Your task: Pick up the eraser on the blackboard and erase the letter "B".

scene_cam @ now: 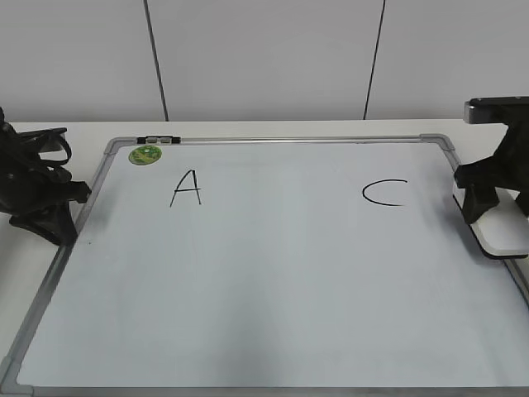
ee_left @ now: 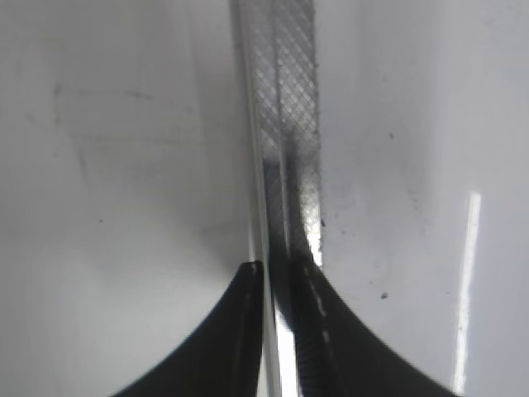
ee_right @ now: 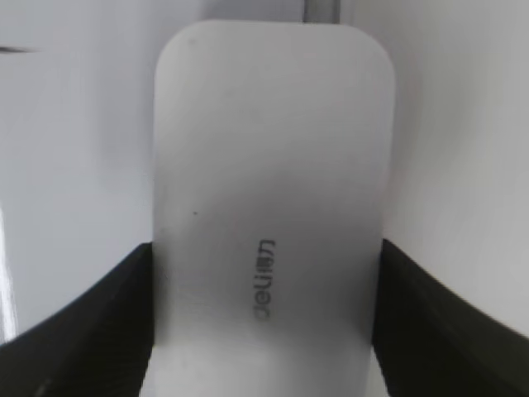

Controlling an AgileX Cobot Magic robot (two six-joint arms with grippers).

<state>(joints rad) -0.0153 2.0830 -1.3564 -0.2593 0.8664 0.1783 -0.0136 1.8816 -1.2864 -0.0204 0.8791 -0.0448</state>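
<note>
The blackboard (scene_cam: pixel 273 281) lies flat on the table, with a black "A" (scene_cam: pixel 186 188) and a black "C" (scene_cam: pixel 385 193) on it. No letter "B" shows; the board between them is bare white. My right gripper (scene_cam: pixel 486 203) is at the board's right edge, shut on the white eraser (scene_cam: pixel 506 237). In the right wrist view the eraser (ee_right: pixel 269 149) fills the space between the two black fingers (ee_right: pixel 266 265), which touch its sides. My left gripper (scene_cam: pixel 50 222) is at the board's left edge, shut on the grey frame (ee_left: pixel 285 99).
A round green magnet (scene_cam: pixel 145 155) sits at the board's far left corner, beside a small dark clip (scene_cam: pixel 157 139) on the top frame. White table surrounds the board; a wall stands behind it.
</note>
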